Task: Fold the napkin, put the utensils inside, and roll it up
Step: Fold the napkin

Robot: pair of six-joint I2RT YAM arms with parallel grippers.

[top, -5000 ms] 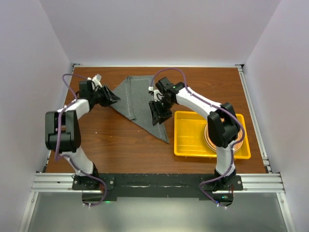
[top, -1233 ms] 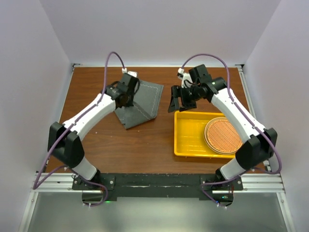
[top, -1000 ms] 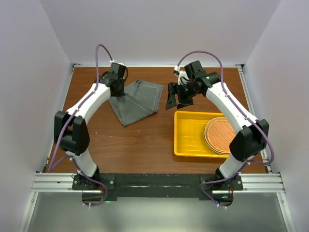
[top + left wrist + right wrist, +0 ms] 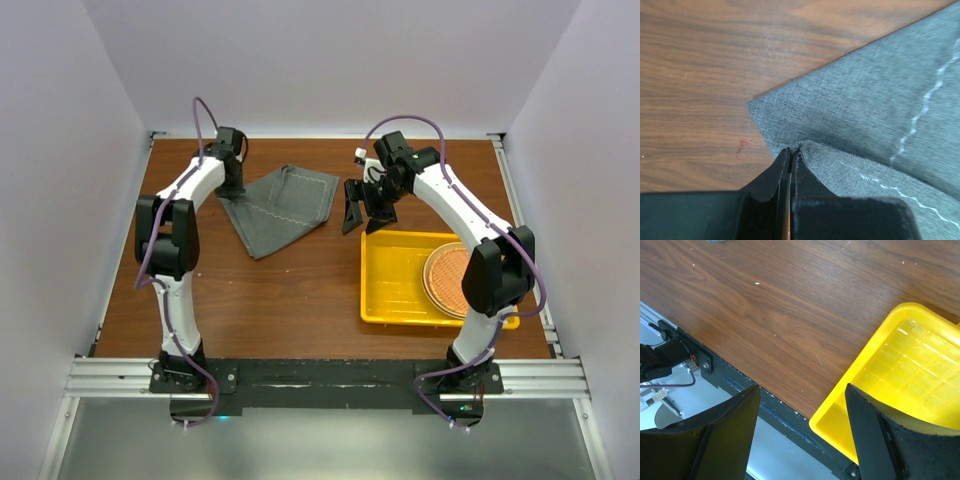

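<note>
Fold looks roughly done: napkin (image 4: 285,208) lies doubled upper-centre on desk (image 4: 300,290), left tool (image 4: 791,152) clamped on its corner, right tool (image 4: 801,390) apart, empty; utensils unseen, placing and rolling remain

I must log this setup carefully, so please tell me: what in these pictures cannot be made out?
- Utensils: none clear in the top view; the right wrist view has only a teal scrap, cut by the top edge.
- Round mat: top view, right arm covers part.
- Napkin corner: left wrist view, pinched inside shut left gripper.
</note>
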